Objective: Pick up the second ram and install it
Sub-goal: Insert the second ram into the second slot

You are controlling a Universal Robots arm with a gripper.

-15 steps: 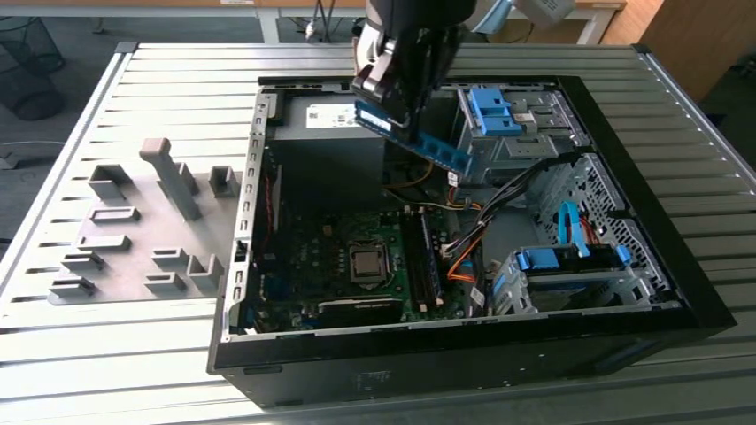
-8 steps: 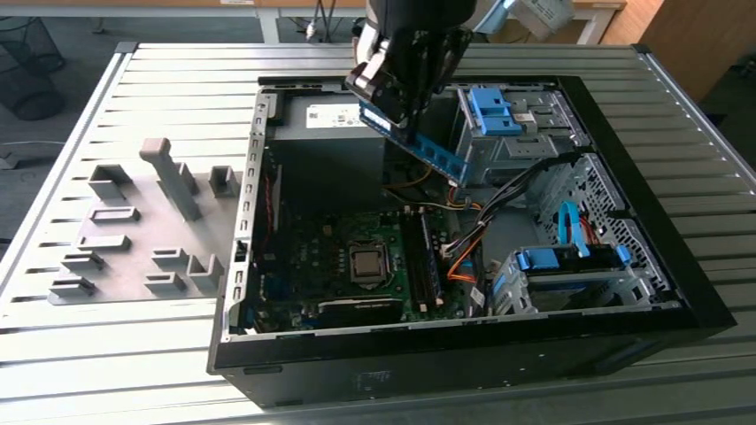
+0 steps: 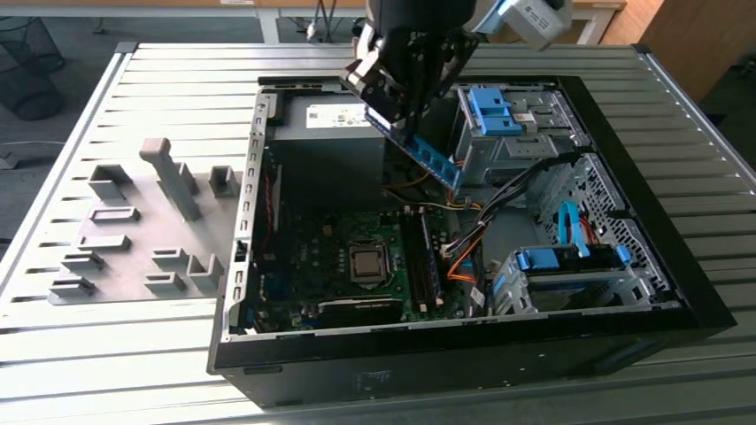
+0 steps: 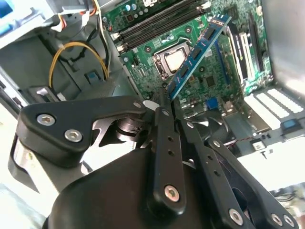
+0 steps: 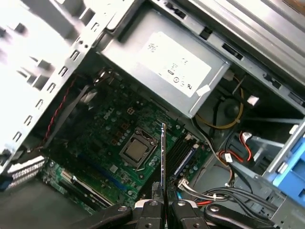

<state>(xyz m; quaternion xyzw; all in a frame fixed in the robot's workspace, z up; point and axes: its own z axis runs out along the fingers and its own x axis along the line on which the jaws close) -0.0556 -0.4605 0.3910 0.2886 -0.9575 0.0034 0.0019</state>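
jaws of the gripper (image 3: pixel 396 111) pinch the second ram (image 3: pixel 428 158) near its middle, its long axis slanting down toward the motherboard (image 3: pixel 343 257).

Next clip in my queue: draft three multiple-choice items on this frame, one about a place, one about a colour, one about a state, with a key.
1. Where is the second ram?
A. Lying on the grey fixture plate
B. Held in the air above the open computer case
C. Seated in a motherboard slot

2. What colour are the drive-bay latches?
A. Blue
B. Red
C. Green

3. What state is the gripper in?
A. Open, holding nothing
B. Shut on the second ram
C. Shut on a cable

Key: 1 B, the stick hangs tilted over the motherboard, not seated. 2 A, the exterior view shows bright blue plastic. 3 B, both wrist views show the fingers clamped on the stick.
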